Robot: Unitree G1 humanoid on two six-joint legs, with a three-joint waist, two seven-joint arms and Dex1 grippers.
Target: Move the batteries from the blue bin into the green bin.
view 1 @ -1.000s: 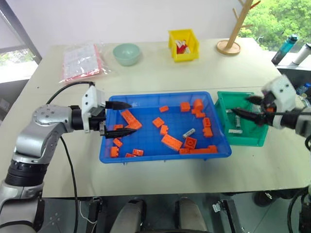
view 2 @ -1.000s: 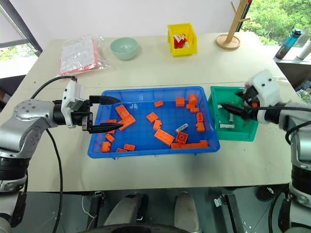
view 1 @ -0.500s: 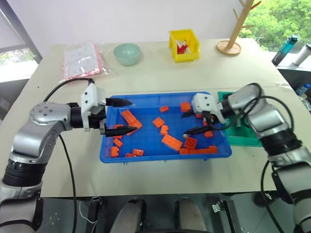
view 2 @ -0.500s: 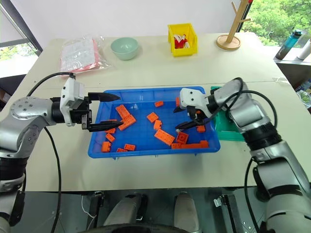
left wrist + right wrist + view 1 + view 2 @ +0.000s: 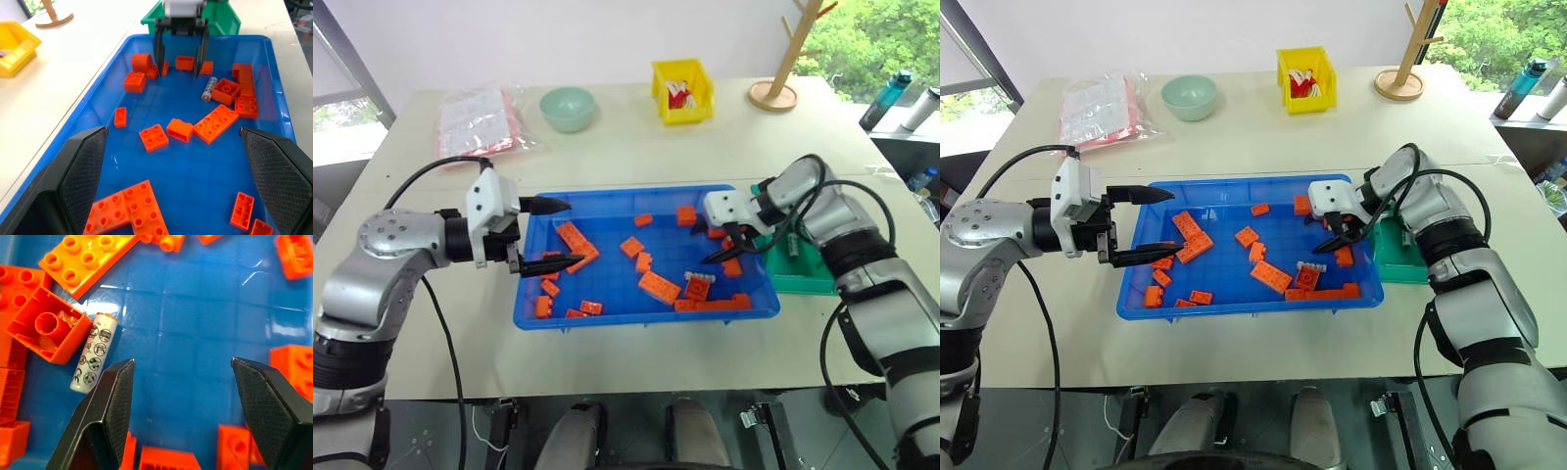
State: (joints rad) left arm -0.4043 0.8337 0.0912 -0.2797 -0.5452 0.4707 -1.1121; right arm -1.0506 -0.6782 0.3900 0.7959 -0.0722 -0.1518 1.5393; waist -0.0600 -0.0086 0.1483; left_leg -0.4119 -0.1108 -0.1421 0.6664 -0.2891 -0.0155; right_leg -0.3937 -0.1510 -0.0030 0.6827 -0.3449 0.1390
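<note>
Left eye view shows the blue bin (image 5: 636, 311) holding scattered orange bricks (image 5: 659, 286) and one battery (image 5: 696, 279), while the right gripper (image 5: 716, 245), a second ago over the green bin (image 5: 801, 281), has swung across and now hangs inside the blue one just beside that battery. Its fingers (image 5: 113, 404) stand apart and empty, so another pickup looks imminent. The left gripper (image 5: 553, 235) stays open over the bin's left end, holding nothing.
</note>
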